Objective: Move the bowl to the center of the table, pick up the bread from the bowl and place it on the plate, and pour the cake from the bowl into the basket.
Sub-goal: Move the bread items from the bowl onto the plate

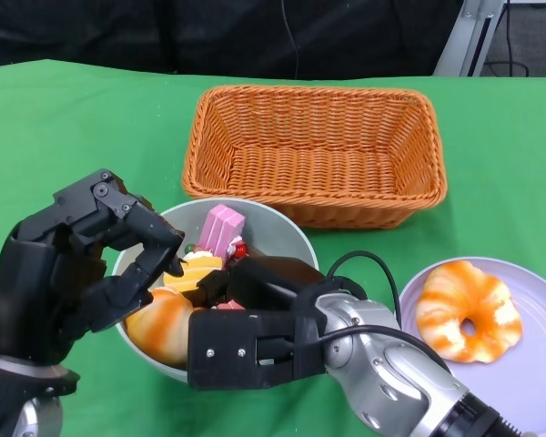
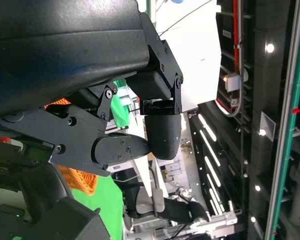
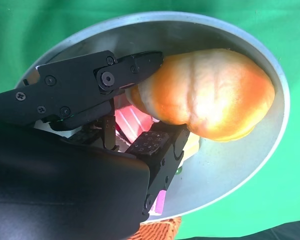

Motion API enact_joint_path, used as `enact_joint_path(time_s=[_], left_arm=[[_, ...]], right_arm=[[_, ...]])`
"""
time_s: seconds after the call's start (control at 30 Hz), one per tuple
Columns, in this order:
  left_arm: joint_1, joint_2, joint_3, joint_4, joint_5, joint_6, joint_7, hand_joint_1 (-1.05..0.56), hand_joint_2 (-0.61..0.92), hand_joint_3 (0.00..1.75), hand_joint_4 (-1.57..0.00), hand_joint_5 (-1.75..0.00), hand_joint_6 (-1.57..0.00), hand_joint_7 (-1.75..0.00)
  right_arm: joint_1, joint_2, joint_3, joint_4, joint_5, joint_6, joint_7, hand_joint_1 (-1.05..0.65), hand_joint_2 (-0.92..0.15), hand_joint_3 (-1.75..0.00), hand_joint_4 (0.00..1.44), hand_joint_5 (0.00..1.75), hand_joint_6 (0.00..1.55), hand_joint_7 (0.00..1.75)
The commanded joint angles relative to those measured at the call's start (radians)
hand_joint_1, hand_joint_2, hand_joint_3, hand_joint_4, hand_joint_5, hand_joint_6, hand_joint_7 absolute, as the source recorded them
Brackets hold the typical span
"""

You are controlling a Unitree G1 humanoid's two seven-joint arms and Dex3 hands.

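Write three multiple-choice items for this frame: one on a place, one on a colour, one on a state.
1. Where does the doughnut-shaped bread lie?
A. in the basket
B. on the plate
C. on the bare cloth

2. What colour is the wicker basket?
A. orange
B. white
C. blue

3. What is the right hand doing?
A. resting on the plate
B. hanging open above the basket
C. closing its fingers on the bread roll in the bowl

Answers: 1 B, it sits on the lavender plate. 2 A, its weave is orange. 3 C, the right wrist view shows fingers on either side of the roll.
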Motion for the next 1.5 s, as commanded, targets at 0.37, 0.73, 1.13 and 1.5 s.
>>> enact_joint_path(time_s=[0.37,0.73,1.13,1.5], left_arm=[[-0.003,0.023,0.008,0.012,-0.022,-0.001,-0.002,-0.16,0.88,0.43,-0.78,-1.56,-0.80,-1.17],[-0.006,0.016,0.019,0.021,0.016,-0.023,0.020,-0.14,0.90,0.44,-0.74,-1.65,-0.76,-1.24],[-0.016,0.013,0.032,0.044,0.017,-0.038,0.020,-0.15,0.89,0.44,-0.71,-1.67,-0.74,-1.28],[-0.018,0.009,0.039,0.052,0.029,-0.044,0.035,-0.14,0.88,0.46,-0.71,-1.65,-0.75,-1.27]], right_arm=[[-0.060,-0.008,-0.072,0.004,0.014,0.024,0.016,-0.33,-0.92,-0.09,0.69,1.05,0.89,0.03],[-0.030,-0.054,-0.114,-0.107,0.013,0.111,0.049,-0.39,-0.92,-0.01,0.88,0.11,1.05,0.01],[0.005,-0.096,-0.155,-0.213,0.047,0.167,0.095,-0.39,-0.92,-0.02,0.97,0.11,1.06,0.01],[0.041,-0.122,-0.254,-0.306,0.152,0.120,0.089,-0.36,-0.92,-0.07,1.21,0.47,1.08,0.02]])
